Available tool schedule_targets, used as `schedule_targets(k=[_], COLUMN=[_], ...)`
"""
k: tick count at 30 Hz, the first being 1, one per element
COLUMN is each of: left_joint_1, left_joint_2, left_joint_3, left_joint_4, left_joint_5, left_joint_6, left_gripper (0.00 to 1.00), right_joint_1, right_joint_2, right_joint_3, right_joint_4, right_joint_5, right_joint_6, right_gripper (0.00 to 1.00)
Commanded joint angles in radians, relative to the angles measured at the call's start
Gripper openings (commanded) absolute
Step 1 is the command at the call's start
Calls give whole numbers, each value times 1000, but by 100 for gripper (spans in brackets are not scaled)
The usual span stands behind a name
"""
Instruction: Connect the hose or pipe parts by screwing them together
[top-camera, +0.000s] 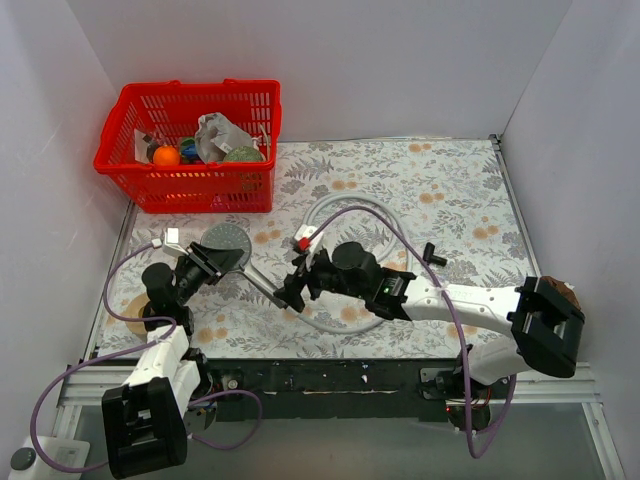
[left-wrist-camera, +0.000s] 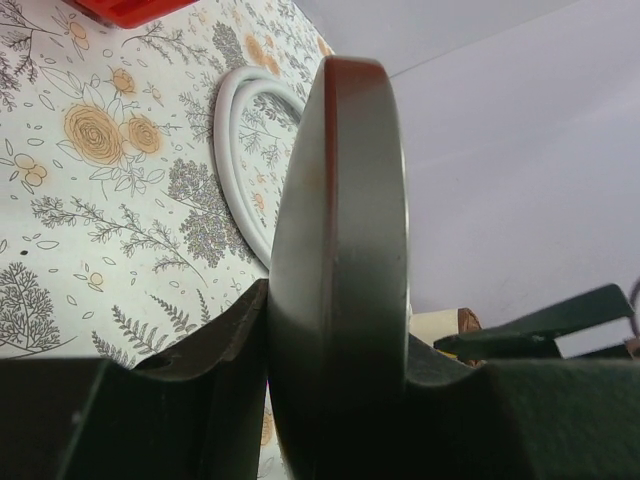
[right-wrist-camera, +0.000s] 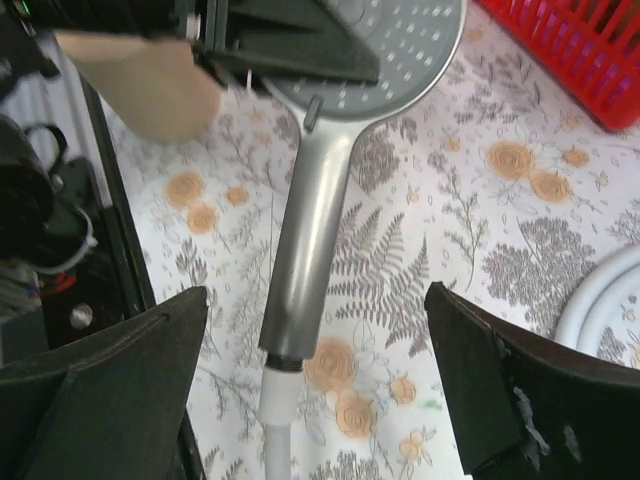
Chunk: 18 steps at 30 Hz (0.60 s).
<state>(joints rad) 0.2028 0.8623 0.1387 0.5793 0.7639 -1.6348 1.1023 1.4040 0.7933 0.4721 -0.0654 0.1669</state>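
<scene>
The hose (top-camera: 322, 208), likely floppy and light, coils beyond the right claw (right-wrist-camera: 315, 295), whose fingers stand wide apart and hold nothing. The shower head (right-wrist-camera: 318, 220) looks rigid and slick. Its long axis runs from the left claw (top-camera: 212, 258), clamped on its round face, to between the right fingers. Best gripped at the hose's end fitting (right-wrist-camera: 278, 410).

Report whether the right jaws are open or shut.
Open. The right gripper has its jaws wide apart, either side of the shower head handle.
</scene>
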Motion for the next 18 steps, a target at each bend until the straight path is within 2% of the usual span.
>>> schedule_targets(k=[1,4,9,10,18], left_joint_1=[3,3,3,3,3], left_joint_2=[-17,-17,-19,-20,-25], left_joint_3=[6,6,6,7,7], left_joint_4=[19,19,16,16,19], left_joint_5=[0,0,0,-2,5], left_joint_6=[3,3,1,1,-7], left_gripper=[0,0,0,0,0], right_joint_1=[102,149,218,225,252], right_joint_2=[-13,19,73,81,124], right_joint_3=[147,211,257,264,251], right_joint_4=[-470,-607,-678,-688,-624], right_joint_5=[246,320,400,404,449], right_joint_6=[-205,-196,-178,-173,-155], right_gripper=[97,98,95,92,80])
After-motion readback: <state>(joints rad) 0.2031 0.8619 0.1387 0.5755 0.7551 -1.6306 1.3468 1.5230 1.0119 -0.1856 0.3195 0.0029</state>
